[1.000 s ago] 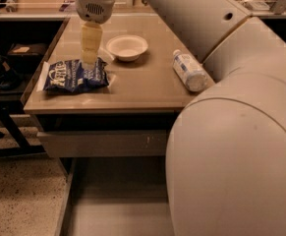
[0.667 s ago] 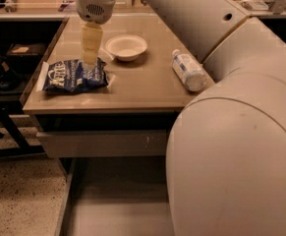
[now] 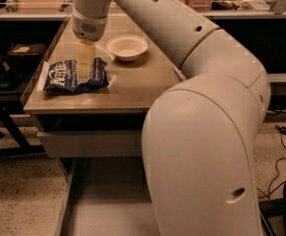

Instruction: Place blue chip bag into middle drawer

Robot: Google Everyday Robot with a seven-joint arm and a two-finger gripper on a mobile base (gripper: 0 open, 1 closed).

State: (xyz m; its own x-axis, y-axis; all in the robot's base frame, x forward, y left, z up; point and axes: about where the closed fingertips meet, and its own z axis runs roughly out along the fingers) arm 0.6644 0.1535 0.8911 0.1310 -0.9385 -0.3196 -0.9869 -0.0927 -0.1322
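Blue chip bag (image 3: 60,80), one, lies beneath one gripper (image 3: 85,72), beside one bowl (image 3: 127,47).

The arm (image 3: 201,146) is made of thick, smooth cream-white segments with rounded, bulging joints. Small dark round holes dot its shells. The wrist housing (image 3: 89,14) carries a perforated round grille. Below it the tool (image 3: 85,58) is pale yellow and translucent, above the surface (image 3: 132,90) near its left edge.

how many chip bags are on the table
1: the blue chip bag, at the front left of the table, gripper right over it. The arm may hide others on the right.
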